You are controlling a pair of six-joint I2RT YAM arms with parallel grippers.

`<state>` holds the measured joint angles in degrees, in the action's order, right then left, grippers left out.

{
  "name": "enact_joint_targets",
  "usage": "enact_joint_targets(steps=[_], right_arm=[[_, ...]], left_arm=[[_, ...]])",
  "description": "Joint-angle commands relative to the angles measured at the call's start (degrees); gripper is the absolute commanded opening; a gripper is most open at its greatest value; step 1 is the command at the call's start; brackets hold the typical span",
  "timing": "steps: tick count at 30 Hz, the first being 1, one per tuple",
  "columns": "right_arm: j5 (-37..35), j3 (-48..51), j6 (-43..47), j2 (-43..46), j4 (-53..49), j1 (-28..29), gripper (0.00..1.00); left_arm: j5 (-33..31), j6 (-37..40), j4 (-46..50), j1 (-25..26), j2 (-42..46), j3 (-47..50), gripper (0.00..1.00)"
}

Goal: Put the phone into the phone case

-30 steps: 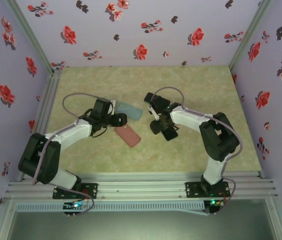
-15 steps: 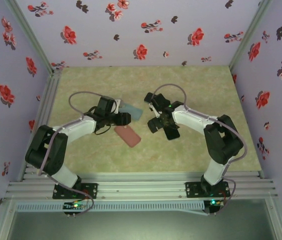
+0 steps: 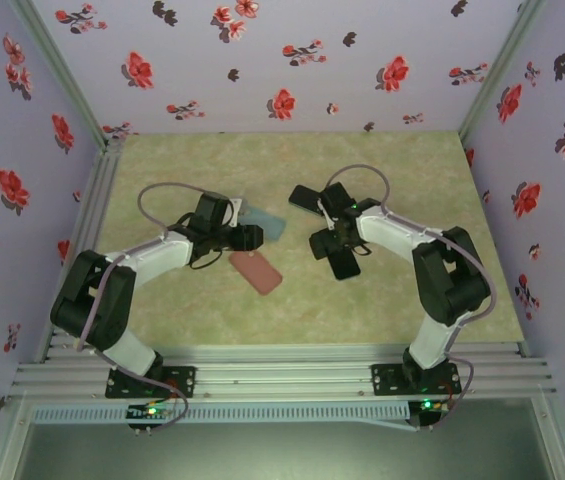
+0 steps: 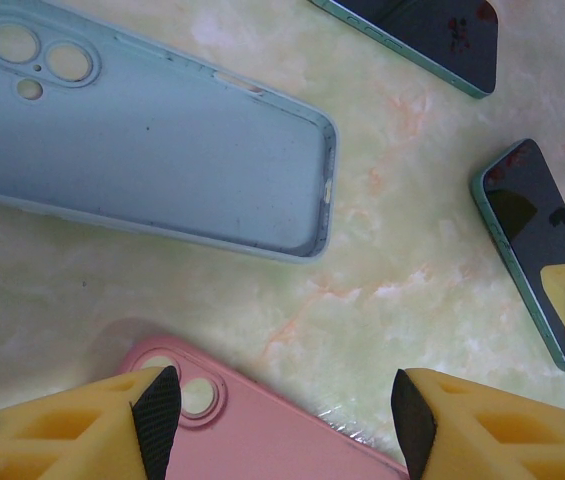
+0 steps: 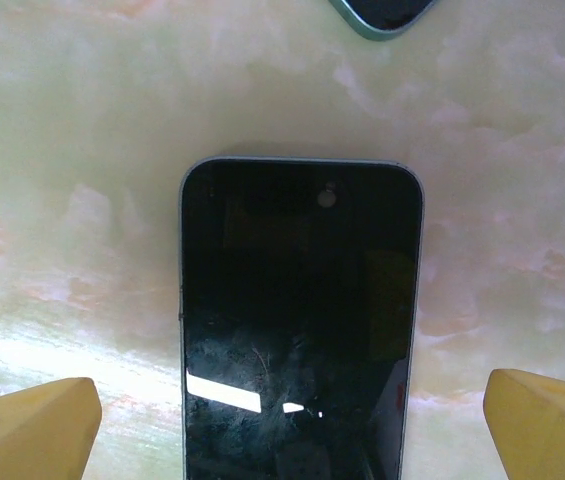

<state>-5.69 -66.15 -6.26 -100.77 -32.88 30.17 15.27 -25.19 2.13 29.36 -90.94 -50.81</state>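
right gripper (image 5: 292, 415) gaping wide over the phone (image 5: 300, 330) at frame bottom, left gripper (image 4: 284, 415) sitting open above pink case (image 4: 252, 445)

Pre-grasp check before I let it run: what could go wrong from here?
1. The phone lies flat, screen up, inside the wide-open right gripper. Closing on its thin edges may slip or skid it.
2. A second phone sits just beyond its top end and could get nudged.
3. The pink case under the left gripper seems back-up. Only the blue case shows its cavity.
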Motion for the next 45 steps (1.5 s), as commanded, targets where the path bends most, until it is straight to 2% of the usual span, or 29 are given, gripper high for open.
enact_joint_targets(steps=[1, 14, 24, 37, 45], right_arm=[[1.6, 0.8, -1.4, -1.8, -0.1, -0.2, 0.99], [0.6, 0.7, -3.2, -5.1, -0.8, -1.7, 0.99], [2.8, 1.0, -3.2, -6.0, -0.9, -1.9, 0.84], [2.2, 1.1, -3.1, -6.1, -2.9, -1.9, 0.89], [2.6, 1.2, -3.1, -6.3, -3.2, -1.9, 0.77]], left_arm=[[1.0, 0.5, -0.4, 0.4, 1.5, -0.3, 0.63], [0.8, 0.8, 0.1, 0.4, 2.1, -0.5, 0.62], [0.6, 0.8, 0.4, 0.4, 2.3, -0.6, 0.62], [0.5, 1.0, 0.8, 0.4, 2.6, -0.9, 0.62], [0.5, 1.0, 0.8, 0.4, 2.7, -0.8, 0.62]])
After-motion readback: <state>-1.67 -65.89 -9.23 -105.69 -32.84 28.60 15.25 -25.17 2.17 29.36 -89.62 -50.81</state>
